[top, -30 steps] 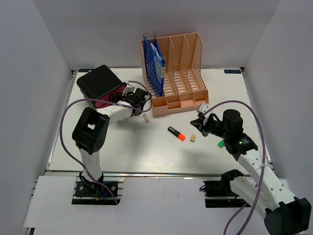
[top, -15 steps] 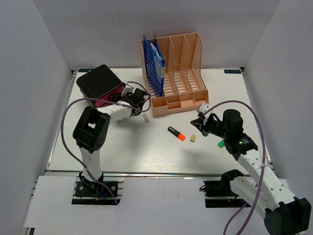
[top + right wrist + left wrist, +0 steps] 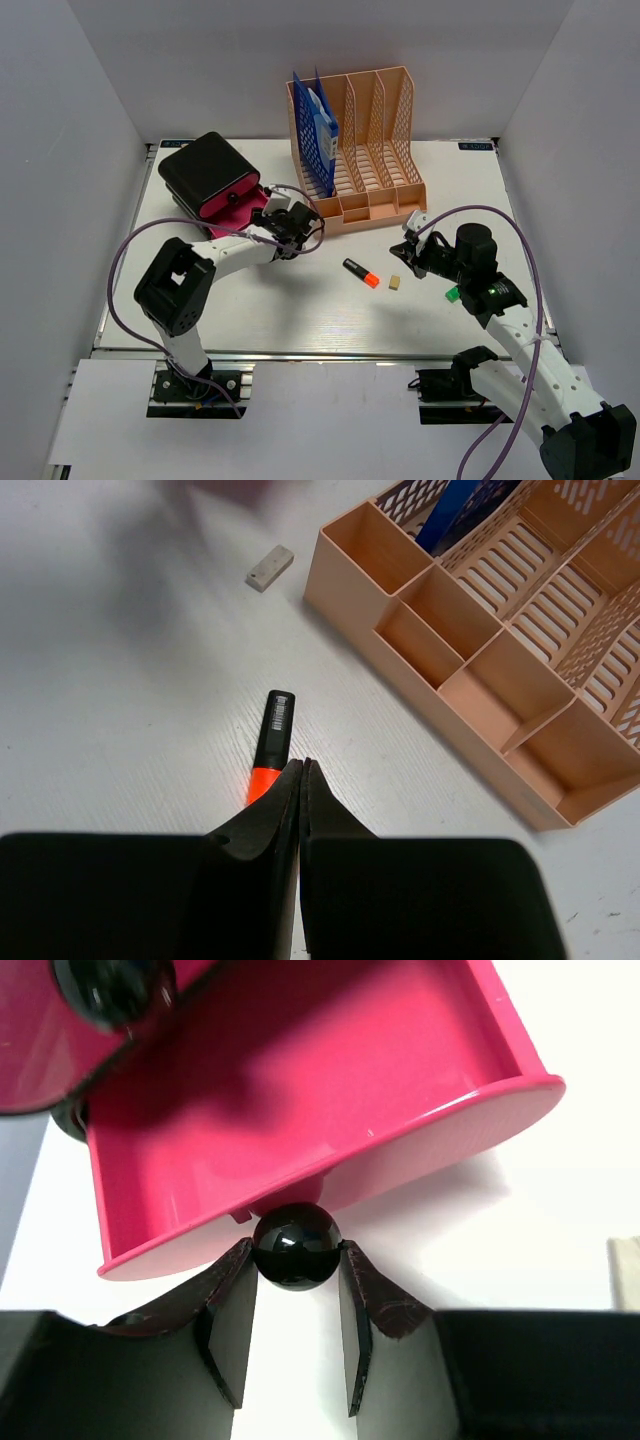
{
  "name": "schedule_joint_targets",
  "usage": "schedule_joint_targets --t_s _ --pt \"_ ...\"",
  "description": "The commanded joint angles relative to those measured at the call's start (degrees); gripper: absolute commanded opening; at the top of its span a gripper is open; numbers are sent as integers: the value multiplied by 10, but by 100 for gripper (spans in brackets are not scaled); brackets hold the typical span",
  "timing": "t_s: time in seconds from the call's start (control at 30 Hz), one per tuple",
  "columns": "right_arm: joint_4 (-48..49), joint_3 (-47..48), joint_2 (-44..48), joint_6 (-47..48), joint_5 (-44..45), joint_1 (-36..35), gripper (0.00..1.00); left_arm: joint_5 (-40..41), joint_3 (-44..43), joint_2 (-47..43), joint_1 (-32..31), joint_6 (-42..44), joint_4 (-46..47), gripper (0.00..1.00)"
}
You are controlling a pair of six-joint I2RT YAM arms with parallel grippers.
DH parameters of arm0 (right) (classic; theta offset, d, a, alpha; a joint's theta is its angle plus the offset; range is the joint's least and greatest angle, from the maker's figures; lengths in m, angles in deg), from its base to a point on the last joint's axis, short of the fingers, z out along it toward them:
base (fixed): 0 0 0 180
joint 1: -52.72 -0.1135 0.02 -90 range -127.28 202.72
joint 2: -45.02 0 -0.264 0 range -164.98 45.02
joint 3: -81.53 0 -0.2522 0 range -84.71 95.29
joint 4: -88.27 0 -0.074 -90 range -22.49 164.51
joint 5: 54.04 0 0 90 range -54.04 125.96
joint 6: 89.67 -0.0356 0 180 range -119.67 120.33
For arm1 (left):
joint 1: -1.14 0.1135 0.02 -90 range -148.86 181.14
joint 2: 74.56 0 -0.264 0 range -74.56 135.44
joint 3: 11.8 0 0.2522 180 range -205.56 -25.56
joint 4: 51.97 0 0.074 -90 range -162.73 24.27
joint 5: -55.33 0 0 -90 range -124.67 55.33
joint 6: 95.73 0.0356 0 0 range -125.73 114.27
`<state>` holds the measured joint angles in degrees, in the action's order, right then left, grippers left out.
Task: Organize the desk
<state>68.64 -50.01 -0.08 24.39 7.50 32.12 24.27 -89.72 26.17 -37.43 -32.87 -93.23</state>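
Note:
The white desk (image 3: 300,315) holds a black drawer box (image 3: 207,170) at the back left. Its pink drawer (image 3: 246,212) stands pulled out; it also shows in the left wrist view (image 3: 300,1100). My left gripper (image 3: 288,224) is shut on the drawer's black ball knob (image 3: 295,1246), one finger on each side. An orange-and-black highlighter (image 3: 361,272) and a small beige eraser (image 3: 395,283) lie mid-desk. My right gripper (image 3: 410,250) is shut and empty, its tips (image 3: 303,766) well above the desk, pointing toward the highlighter (image 3: 270,742).
A peach mesh file rack (image 3: 365,150) with blue folders (image 3: 318,125) stands at the back centre, also in the right wrist view (image 3: 480,640). A second beige eraser (image 3: 270,567) lies near the rack's front left corner; its edge shows in the left wrist view (image 3: 626,1272).
My left gripper has moved right and toward the near edge with the knob, drawing the pink drawer further out of the black box. The right arm has not moved.

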Motion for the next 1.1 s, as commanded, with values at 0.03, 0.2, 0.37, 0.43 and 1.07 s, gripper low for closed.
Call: schedule_joint_targets --t_s 0.03,0.2,0.37,0.43,1.07 --pt "16 -6 9 4 2 3 0 -21 4 -44 -20 -63 -20 1" --pt "16 -8 13 4 3 5 0 -10 0 -42 -20 -101 -54 42" --pt "16 -9 14 6 1 6 0 -26 -16 -65 -26 -110 -83 77" --pt "16 -9 13 6 -2 5 3 -34 -16 -81 -33 -102 -81 78" --pt "16 -14 5 13 -4 5 12 -310 12 -144 -93 -48 48 5"
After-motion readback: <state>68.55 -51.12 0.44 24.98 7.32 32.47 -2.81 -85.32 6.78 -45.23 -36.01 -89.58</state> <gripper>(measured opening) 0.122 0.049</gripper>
